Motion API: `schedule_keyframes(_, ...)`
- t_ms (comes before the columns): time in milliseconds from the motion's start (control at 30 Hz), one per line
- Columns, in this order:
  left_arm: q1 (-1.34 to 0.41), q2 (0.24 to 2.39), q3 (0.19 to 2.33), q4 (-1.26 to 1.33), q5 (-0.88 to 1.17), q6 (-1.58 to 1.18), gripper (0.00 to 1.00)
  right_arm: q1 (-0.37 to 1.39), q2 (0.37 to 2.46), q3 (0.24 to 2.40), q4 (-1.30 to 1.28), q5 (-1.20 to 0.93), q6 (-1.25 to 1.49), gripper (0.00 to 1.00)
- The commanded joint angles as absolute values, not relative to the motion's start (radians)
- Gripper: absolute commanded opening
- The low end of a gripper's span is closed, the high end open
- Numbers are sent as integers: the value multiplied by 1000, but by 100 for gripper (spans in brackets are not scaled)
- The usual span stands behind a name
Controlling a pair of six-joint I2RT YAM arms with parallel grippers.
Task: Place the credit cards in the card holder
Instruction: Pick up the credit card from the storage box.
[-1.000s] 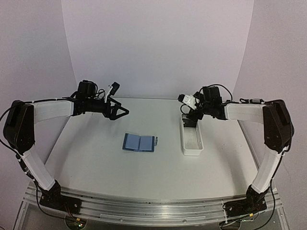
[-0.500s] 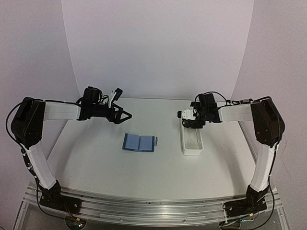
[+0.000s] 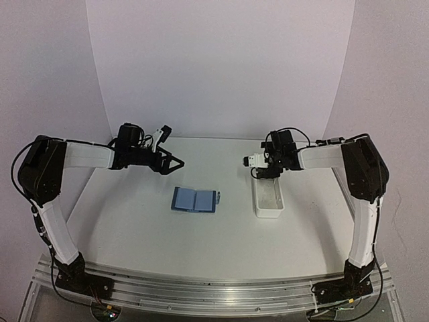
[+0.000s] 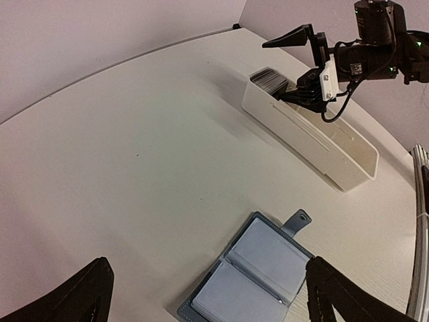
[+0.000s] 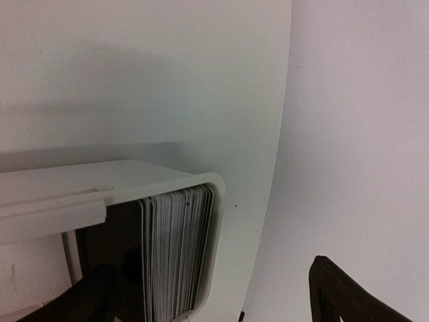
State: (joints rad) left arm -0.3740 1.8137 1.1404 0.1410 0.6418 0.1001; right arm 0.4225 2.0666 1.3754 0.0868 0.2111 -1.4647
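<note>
The card holder (image 3: 196, 200), a blue wallet, lies open and flat on the table with its snap tab to the right. It also shows in the left wrist view (image 4: 261, 268), light blue inside. The credit cards (image 5: 175, 255) stand on edge as a dark stack at the far end of a white tray (image 5: 134, 178); the stack also shows in the left wrist view (image 4: 271, 78). My right gripper (image 3: 263, 172) is open over that end, one finger inside the tray and one beyond its end wall. My left gripper (image 3: 173, 164) is open and empty, above the table behind the wallet.
The long white tray (image 3: 269, 201) lies lengthwise right of the wallet; its near part holds nothing. White curved backdrop walls close the back and sides. A metal rail runs along the near edge.
My right gripper has turned and moved down onto the tray's far end. My left gripper has shifted slightly right and lower. The wallet and tray have not moved.
</note>
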Motion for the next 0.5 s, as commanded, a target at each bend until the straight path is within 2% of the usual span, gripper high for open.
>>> schedule_keyframes(0, -375, 1825, 1162, 178, 632, 95, 99, 433, 2117, 1439, 91, 243, -1462, 94)
schedule_keyframes(433, -373, 1833, 1169, 174, 629, 100, 99, 443, 2128, 1419, 74, 246, -1483, 90)
schedule_keyframes(467, -373, 1833, 1169, 172, 628, 100, 99, 443, 2130, 1424, 73, 248, -1469, 87)
